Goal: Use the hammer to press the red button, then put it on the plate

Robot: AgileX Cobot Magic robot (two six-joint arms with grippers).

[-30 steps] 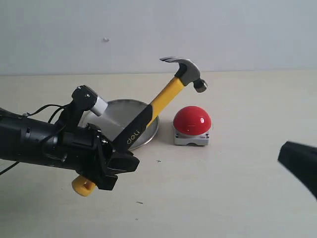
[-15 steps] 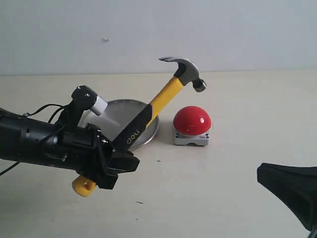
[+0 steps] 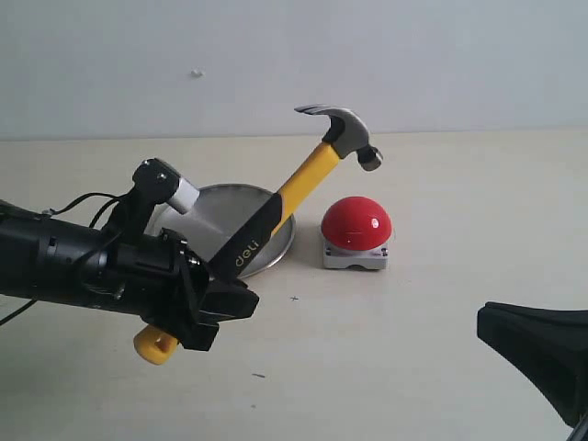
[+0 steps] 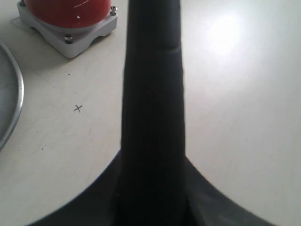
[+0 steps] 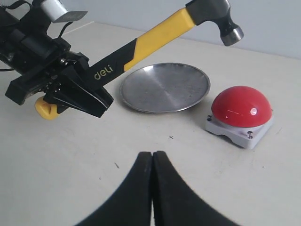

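My left gripper (image 3: 217, 299) is shut on the black grip of the hammer (image 3: 309, 178), holding it tilted above the table. Its dark steel head (image 3: 344, 130) hangs in the air just above and behind the red button (image 3: 356, 221), apart from it; the yellow holed end (image 3: 154, 344) sticks out below the gripper. The silver plate (image 3: 219, 213) lies left of the button, partly hidden by the handle and arm. In the left wrist view the handle (image 4: 153, 94) fills the middle, with the button (image 4: 70, 12) beyond. My right gripper (image 5: 153, 155) is shut on nothing, high over the table in front of the button (image 5: 241, 107) and plate (image 5: 164, 87).
A small pencilled cross (image 5: 171, 137) marks the table between the right gripper and the plate. The beige table runs back to a pale wall (image 3: 294, 55). The left arm (image 3: 64, 262) lies across the left side of the exterior view.
My right gripper has come further into the lower right of the exterior view, moving leftward, then stopped. The left gripper and hammer have hardly moved.
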